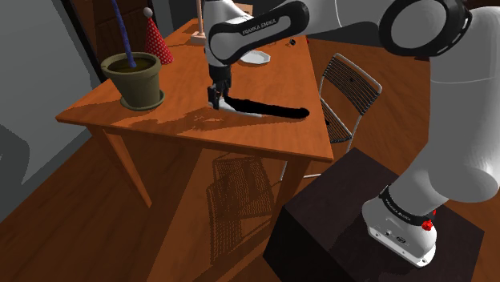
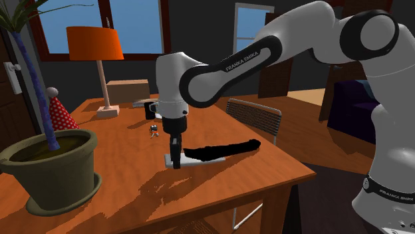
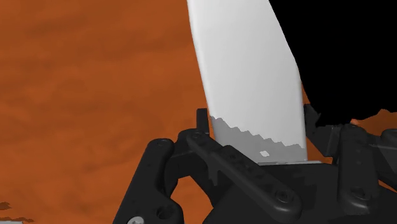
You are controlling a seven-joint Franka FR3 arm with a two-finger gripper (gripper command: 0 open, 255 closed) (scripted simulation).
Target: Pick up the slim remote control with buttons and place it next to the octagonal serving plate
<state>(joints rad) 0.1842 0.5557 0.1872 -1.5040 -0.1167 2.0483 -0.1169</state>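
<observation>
The remote [image 3: 245, 63] lies flat on the counter [image 1: 184, 132], near the edge on the robot's side. It is a slim slab, pale grey along its whole length in the outer views. Its long axis runs from the pincer [image 2: 175, 160] toward the second exterior view's right, roughly along that edge. The pincer stands upright over one end, clenched on the remote, one finger against each long side. The arm's forearm [image 2: 243, 58] reads "FRANKA EMIKA". A white plate [image 1: 256, 58] sits farther back, well apart from the remote. A plant pot [image 1: 132, 80], a red dotted cone [image 1: 158, 40] and an orange lamp [image 2: 93, 43] also stand on the counter.
</observation>
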